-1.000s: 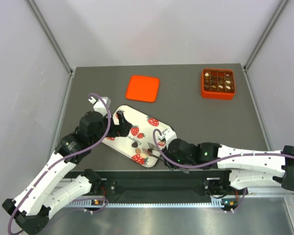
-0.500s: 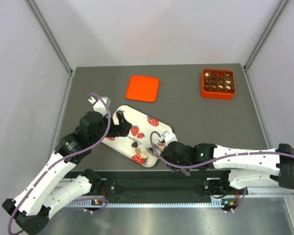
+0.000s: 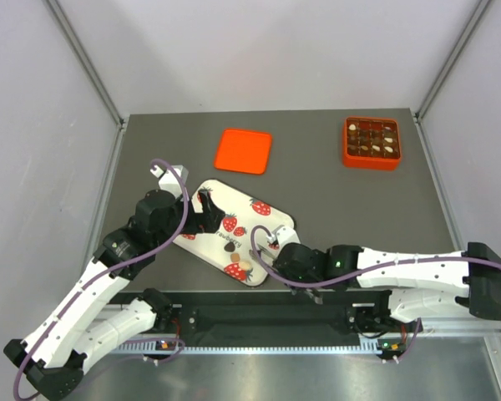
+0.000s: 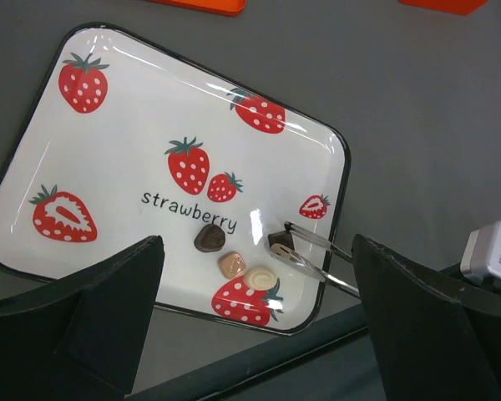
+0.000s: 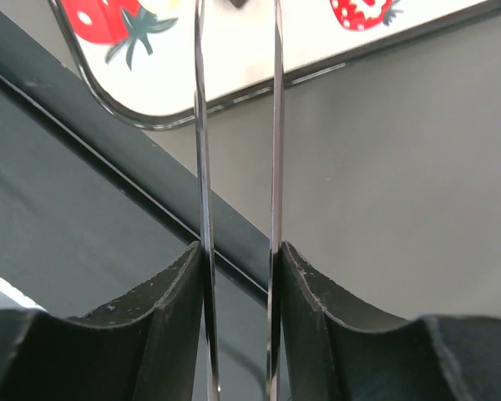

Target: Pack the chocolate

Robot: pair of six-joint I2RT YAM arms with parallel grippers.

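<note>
White tray (image 4: 142,100) holds four chocolates (image 4: 210,238) (orange box (image 3: 371,163), more).

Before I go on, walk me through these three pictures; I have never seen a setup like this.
This is a robot with two white arms bolted to a grey table. The overhead picture looks down on both arms; the other two come from a camera on each wrist. The left gripper is open and empty, near a white strawberry-print tray. The right gripper is shut on metal tweezers, whose tips reach a dark piece of the chocolate on the tray. Three more pieces lie beside it. At the far side sit an orange lid and an orange box with compartments, some already holding pieces.
</note>
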